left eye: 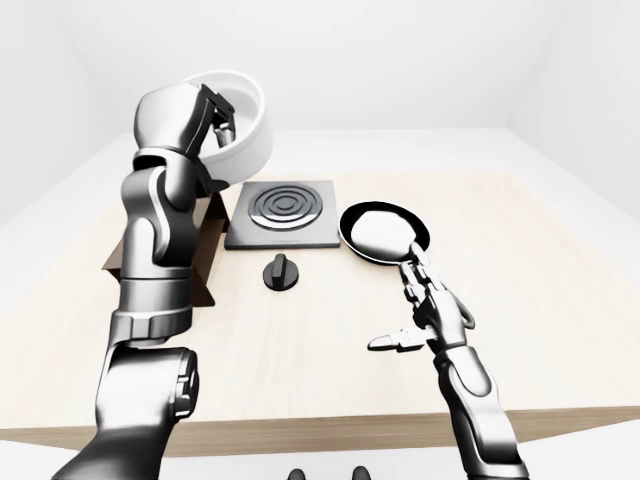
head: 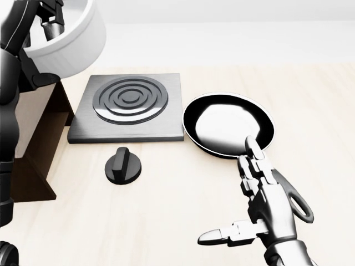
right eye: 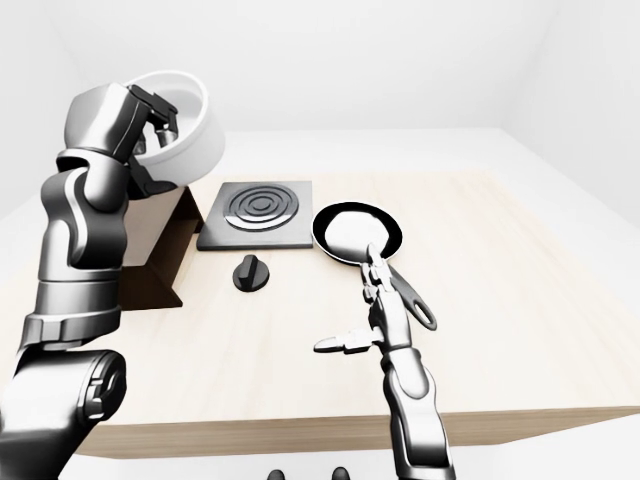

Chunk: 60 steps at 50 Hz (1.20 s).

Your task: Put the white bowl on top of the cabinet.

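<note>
The white bowl (left eye: 248,135) hangs high at the upper left, tilted, above the dark brown cabinet (left eye: 206,262). My left hand (left eye: 220,115) is shut on its rim, with fingers hooked inside the bowl. The head view shows only the bowl's lower wall (head: 75,41) at the top left corner, with the cabinet's end (head: 34,166) below it. My right hand (head: 249,213) floats open, thumb spread to the left, at the lower right over the wooden table, touching nothing.
A square hob plate (head: 130,108) with rings lies right of the cabinet. A black knob (head: 123,165) sits below the hob plate. A black frying pan (head: 228,124) lies right of the hob, its handle under my right hand. The table's near edge (left eye: 330,425) runs below.
</note>
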{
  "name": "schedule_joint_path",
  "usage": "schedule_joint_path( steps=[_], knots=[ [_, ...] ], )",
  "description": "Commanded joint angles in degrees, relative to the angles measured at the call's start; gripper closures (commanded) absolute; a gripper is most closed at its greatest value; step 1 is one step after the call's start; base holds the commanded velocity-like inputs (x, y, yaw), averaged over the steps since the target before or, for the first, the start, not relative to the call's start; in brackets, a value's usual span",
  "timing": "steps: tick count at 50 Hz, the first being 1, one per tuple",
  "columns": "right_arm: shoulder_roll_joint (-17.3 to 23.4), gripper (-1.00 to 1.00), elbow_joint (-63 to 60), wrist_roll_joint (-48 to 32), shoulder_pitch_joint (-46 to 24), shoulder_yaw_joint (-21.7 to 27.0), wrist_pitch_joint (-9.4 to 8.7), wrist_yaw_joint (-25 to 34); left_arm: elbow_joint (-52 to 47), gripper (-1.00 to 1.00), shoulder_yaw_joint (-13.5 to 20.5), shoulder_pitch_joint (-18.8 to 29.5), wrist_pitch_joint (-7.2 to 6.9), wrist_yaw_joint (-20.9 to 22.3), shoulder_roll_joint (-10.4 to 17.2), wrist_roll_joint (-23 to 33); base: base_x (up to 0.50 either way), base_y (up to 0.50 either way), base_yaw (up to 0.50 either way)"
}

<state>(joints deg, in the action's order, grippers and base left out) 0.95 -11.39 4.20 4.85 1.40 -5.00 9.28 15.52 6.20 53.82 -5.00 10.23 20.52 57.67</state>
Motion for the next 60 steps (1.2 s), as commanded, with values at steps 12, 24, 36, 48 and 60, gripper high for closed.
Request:
schedule_joint_path(
  steps=[12,24,36,48,60],
  knots=[
    [-0.12,-1.00,-0.41,-0.56,0.71,-0.69,0.00,-0.29,3.39,1.00,2.67,-1.03,0.00,-6.99,6.55,-6.25,0.00,0.00,0.00],
    [-0.16,-1.00,-1.57,-0.63,1.59,-0.80,0.00,-0.29,5.52,1.00,4.22,-2.06,0.00,-9.49,9.05,-8.43,0.00,0.00,0.00],
    [-0.26,-1.00,-1.78,-0.83,1.77,-0.91,0.00,-0.38,11.90,1.00,4.40,-1.80,0.00,-14.76,10.34,-12.45,0.00,0.00,0.00],
    [-0.22,-1.00,-2.28,-0.69,2.06,-0.78,0.00,-0.35,18.70,1.00,4.58,-2.41,0.00,-19.93,10.79,-16.10,0.00,0.00,0.00],
    [-0.19,-1.00,-1.80,-0.72,1.87,-0.72,0.00,-0.32,26.69,1.00,4.13,-1.05,0.00,-24.31,11.35,-19.52,0.00,0.00,0.00]
  ],
)
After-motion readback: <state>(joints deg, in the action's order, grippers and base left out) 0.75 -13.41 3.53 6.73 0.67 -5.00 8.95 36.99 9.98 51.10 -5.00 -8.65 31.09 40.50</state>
